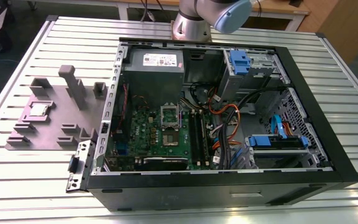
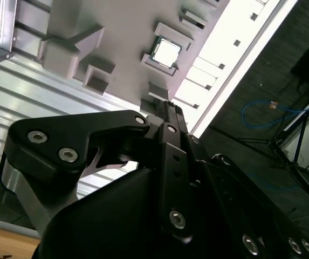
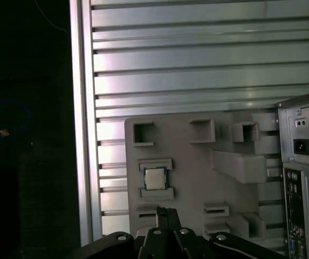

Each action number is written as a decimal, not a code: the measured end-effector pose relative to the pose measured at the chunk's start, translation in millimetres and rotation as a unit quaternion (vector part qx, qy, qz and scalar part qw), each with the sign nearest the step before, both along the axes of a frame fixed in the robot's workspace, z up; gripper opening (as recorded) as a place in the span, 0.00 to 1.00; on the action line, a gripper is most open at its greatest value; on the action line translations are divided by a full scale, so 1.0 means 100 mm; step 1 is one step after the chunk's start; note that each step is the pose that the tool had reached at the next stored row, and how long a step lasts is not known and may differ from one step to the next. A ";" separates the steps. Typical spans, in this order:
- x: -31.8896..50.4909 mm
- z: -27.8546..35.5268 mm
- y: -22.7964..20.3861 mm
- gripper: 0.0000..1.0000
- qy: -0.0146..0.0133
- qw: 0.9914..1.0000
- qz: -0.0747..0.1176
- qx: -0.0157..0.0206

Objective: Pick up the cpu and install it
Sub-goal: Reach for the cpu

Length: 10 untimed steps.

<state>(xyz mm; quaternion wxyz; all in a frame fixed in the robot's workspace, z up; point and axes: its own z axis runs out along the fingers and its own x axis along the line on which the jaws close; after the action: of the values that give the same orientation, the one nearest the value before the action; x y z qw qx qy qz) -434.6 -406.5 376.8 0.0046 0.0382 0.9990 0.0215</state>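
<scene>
Clearly the gripper (image 3: 162,211) has hold of nothing: in both wrist views its two black fingers meet in one narrow tip (image 2: 169,105) with no gap to see and nothing pinched between them. Just ahead of that tip, and apart from it, lies the cpu (image 3: 155,178). It rests flat with its silvery top up, seated in a shallow square nest of the grey fixture (image 3: 192,167) between two low ledges. The second wrist view shows the same chip (image 2: 166,52) beyond the fingertips, with raised blocks of the fixture (image 2: 122,32) standing farther off to one side. The fixture itself lies on the slatted metal table (image 3: 197,54).

From the exterior view, the cpu (image 1: 39,109) sits on the fixture (image 1: 54,123) outside the open computer case (image 1: 229,186). Inside the case, the green motherboard (image 1: 157,137) carries a socket (image 1: 169,114) with its frame raised. The arm (image 1: 197,18) rises behind the case.
</scene>
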 end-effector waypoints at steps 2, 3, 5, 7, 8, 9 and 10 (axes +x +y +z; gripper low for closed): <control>-0.021 0.000 0.000 0.11 0.000 1.000 0.000 0.000; -0.024 0.000 -0.001 0.11 0.000 1.000 0.000 0.000; -0.024 0.000 0.000 0.11 0.000 1.000 0.000 0.000; -0.025 0.000 0.000 0.11 0.000 1.000 0.000 0.000; -0.026 0.000 0.000 0.11 0.000 1.000 0.000 0.000; -0.025 0.000 0.000 0.11 0.000 1.000 0.000 0.000; -0.026 0.000 0.000 0.11 0.000 1.000 0.000 0.000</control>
<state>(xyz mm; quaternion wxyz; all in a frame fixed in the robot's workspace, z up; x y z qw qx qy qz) -437.2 -406.5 376.8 0.0045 0.0382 0.9990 0.0214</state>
